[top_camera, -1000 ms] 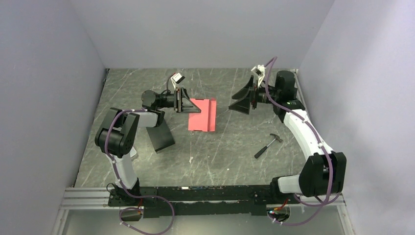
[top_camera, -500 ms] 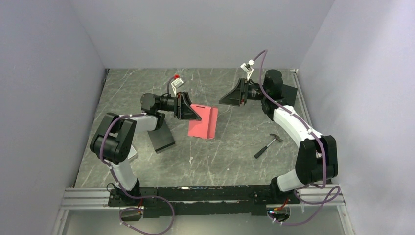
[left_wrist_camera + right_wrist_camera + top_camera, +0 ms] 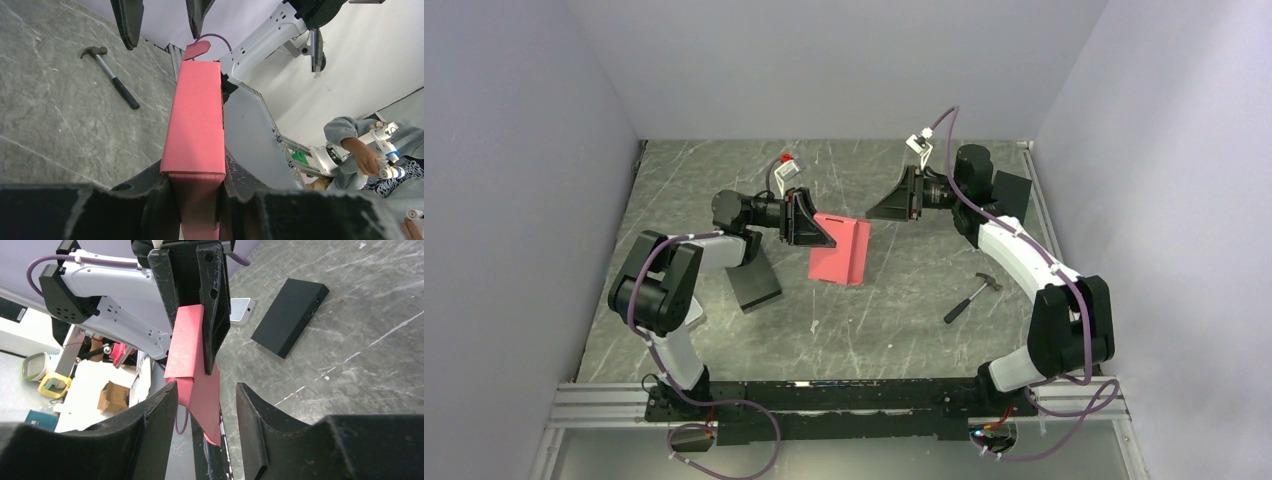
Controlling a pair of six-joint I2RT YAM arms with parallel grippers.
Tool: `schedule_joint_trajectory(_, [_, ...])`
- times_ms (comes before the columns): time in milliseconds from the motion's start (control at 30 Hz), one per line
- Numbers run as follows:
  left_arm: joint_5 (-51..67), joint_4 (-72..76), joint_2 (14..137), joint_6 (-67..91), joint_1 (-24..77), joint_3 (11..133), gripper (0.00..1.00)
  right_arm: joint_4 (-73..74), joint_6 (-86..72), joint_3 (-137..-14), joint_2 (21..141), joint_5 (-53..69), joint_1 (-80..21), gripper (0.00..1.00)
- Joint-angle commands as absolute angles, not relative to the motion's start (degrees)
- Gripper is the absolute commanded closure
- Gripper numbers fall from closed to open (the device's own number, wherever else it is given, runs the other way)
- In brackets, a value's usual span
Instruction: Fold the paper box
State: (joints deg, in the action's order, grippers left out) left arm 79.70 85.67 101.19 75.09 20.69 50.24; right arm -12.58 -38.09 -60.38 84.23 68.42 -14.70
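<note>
One paper box (image 3: pixel 841 255), one hammer (image 3: pixel 972 297) and one black box (image 3: pixel 754 283) by the left arm are sharing the desk (image 3: pixel 884 335) with two grippers. The paper box is held in the air above the desk's middle, its longer side running roughly from far edge to near edge, its left side tilting upward. The left gripper (image 3: pixel 816 230) is clamping that raised far left corner. The right gripper (image 3: pixel 874 212) is hovering just beside the far right corner, jaws partly apart and gripping nothing.
</note>
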Motion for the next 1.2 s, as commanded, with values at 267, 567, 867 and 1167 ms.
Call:
schedule_joint_trajectory(267, [79.9,88.9,99.0,73.6,20.9,50.1,0.94,-9.3,-33.9,-61.9,82.8,68.2,-16.4,0.57])
schedule_joint_trajectory(567, [79.7,88.9,99.0,73.7,20.8,50.3,0.94,-5.5,-30.7,-62.7,82.5,67.0,-17.0,0.61])
schedule_joint_trajectory(867, [79.7,88.9,98.9,73.8,20.8,49.9,0.94,-3.5,-28.0,-64.0,81.1,66.5,-16.8,0.53])
schedule_joint_trajectory(1167, [79.4,88.9,97.9,73.7,20.8,49.4,0.93,-11.0,-34.0,-61.3,79.6,68.6,-16.0,0.54])
